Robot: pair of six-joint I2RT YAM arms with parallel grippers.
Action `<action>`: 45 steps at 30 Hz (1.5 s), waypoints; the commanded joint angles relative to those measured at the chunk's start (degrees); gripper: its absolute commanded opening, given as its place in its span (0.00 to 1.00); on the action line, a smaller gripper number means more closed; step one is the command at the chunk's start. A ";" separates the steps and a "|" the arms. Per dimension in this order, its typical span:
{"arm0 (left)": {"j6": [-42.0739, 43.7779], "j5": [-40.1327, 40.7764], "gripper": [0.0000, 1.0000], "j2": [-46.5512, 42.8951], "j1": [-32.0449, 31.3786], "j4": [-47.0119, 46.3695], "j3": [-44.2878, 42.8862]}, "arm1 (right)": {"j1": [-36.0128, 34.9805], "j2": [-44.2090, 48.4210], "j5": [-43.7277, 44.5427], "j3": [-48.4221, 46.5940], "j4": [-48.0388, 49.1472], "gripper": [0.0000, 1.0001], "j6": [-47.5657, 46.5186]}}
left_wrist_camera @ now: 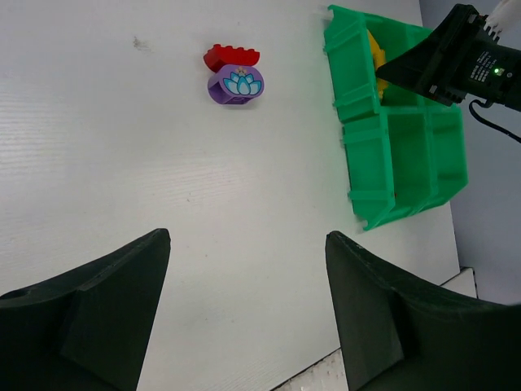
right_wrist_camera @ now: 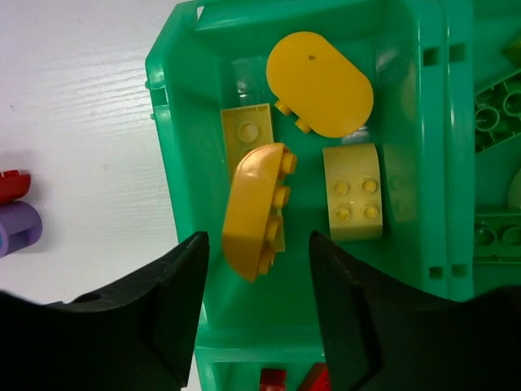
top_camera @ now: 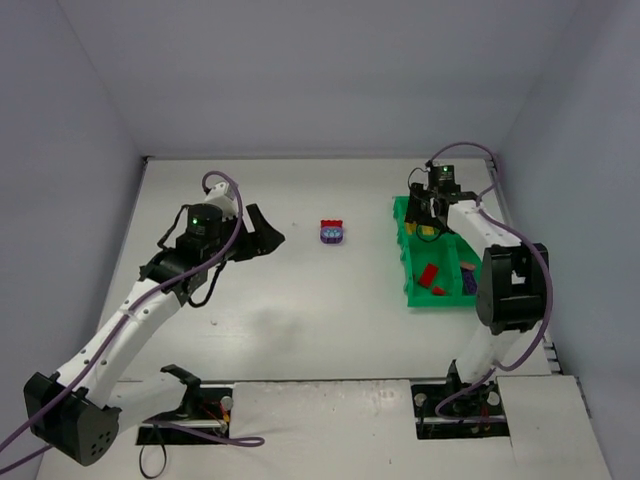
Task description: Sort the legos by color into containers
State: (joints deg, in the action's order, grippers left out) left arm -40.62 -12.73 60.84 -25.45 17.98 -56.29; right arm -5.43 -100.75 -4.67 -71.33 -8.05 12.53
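A matte white worktop (top_camera: 320, 310) sits enclosed by 3 plain, pale lavender-grey panels: a back wall (top_camera: 320, 70), a left wall (top_camera: 50, 170) and a right wall (top_camera: 585, 130). Soft, even light casts only faint shadows.

The right wrist view's edge crops red lego (right_wrist_camera: 12, 186) and purple lego (right_wrist_camera: 18, 230).

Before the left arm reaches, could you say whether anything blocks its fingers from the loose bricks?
Nothing visible: only bare white table separates the left gripper from the red plastic brick and purple plastic brick.
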 commanded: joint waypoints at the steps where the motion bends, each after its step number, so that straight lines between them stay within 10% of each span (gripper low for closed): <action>1: 1.95 1.22 0.71 -1.25 -0.04 -0.75 -1.10 | -0.11 0.56 0.89 -4.08 0.76 0.51 1.26; 17: 2.13 -0.10 0.71 0.51 -0.12 -1.28 -1.19 | -14.34 3.38 -7.37 -8.02 3.48 0.65 -6.83; 25: 2.83 0.25 0.71 -1.07 -0.04 0.92 -1.19 | -21.71 -7.69 1.39 -15.15 0.68 1.00 2.65; 45: 3.88 1.92 0.71 -3.97 -0.04 4.35 -0.13 | -29.64 -23.26 14.77 -27.11 -7.94 0.98 10.05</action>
State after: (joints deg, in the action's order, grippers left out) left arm -37.71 -11.64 57.89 -25.45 23.83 -55.68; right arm -35.33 -123.83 5.80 -95.85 -14.39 20.97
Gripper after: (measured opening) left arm 0.706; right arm 0.987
